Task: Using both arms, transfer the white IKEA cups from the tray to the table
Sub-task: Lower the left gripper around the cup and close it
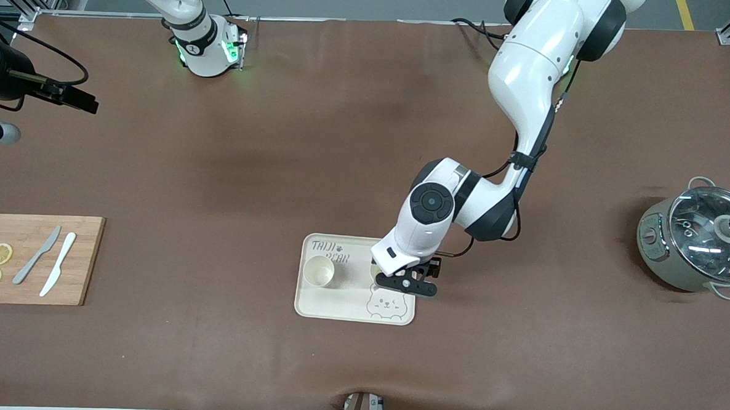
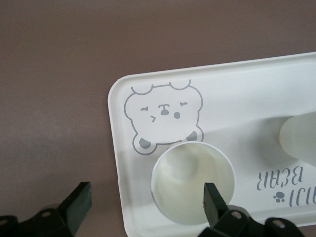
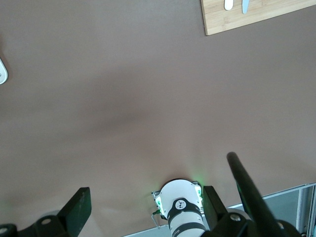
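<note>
Cream plastic fills the lower middle of the front view: the tray [image 1: 336,305] lies on the brown bench [image 1: 366,168], bear face at its lower edge. On it stand two cups. One cup [image 1: 319,271] sits in the open near the lettering, toward the right arm's end of the tray; the other cup [image 1: 375,272] is almost wholly covered by the left arm's wrist, only a sliver of rim showing. The left claw [image 1: 408,284] hangs low over that cup with its jaws spread wide and nothing gripped. In the left wrist view one finger [image 2: 213,200] overlaps the cup's [image 2: 192,182] mouth while the other stands outside the tray's edge, so the cup looks off-centre in the gap, probably lined up for a pinch on its wall. Whether any finger touches the cup cannot be told.

Higher in the frame, at the upper left edge, the right claw [image 1: 77,97] waits in the air, jaws open and empty, its arm cut off by the frame. Its wrist view shows mostly bare bench and its own base.
</note>
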`<state>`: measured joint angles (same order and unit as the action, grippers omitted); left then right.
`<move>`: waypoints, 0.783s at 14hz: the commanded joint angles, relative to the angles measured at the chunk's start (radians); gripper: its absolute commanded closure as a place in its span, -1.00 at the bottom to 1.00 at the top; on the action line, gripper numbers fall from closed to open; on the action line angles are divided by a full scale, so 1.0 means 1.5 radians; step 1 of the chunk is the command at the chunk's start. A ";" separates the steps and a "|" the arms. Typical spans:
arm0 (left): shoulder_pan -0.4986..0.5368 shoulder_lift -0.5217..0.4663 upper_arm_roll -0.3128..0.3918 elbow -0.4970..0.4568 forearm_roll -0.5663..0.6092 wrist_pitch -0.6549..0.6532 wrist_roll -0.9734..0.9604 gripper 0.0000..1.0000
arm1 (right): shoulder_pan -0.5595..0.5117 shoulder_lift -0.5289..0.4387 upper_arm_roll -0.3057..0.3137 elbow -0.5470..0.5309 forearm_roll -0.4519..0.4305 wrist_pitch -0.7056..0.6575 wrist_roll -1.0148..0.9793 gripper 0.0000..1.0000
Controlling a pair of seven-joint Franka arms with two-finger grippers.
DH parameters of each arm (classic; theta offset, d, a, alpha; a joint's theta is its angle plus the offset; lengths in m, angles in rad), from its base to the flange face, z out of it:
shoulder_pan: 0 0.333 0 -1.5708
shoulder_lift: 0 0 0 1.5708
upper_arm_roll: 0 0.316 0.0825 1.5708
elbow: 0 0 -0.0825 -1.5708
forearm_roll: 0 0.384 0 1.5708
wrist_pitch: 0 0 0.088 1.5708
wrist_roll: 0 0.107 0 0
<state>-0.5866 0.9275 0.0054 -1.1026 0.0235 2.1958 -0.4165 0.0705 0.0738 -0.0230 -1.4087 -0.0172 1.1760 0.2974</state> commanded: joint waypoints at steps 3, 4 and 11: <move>-0.009 0.031 0.011 0.026 0.014 0.027 -0.018 -1.00 | 0.004 -0.002 -0.001 -0.001 0.004 -0.006 0.010 -1.00; -0.009 0.035 0.011 0.026 0.014 0.032 -0.018 -1.00 | 0.004 -0.002 0.000 -0.001 0.004 -0.006 0.010 -1.00; -0.009 0.044 0.014 0.025 0.014 0.056 -0.025 -1.00 | 0.004 -0.001 -0.001 -0.003 0.004 -0.008 0.011 -1.00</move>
<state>-0.5866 0.9731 0.0076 -1.1008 0.0235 2.2731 -0.4239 0.0721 0.0750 -0.0230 -1.4100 -0.0172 1.1741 0.2991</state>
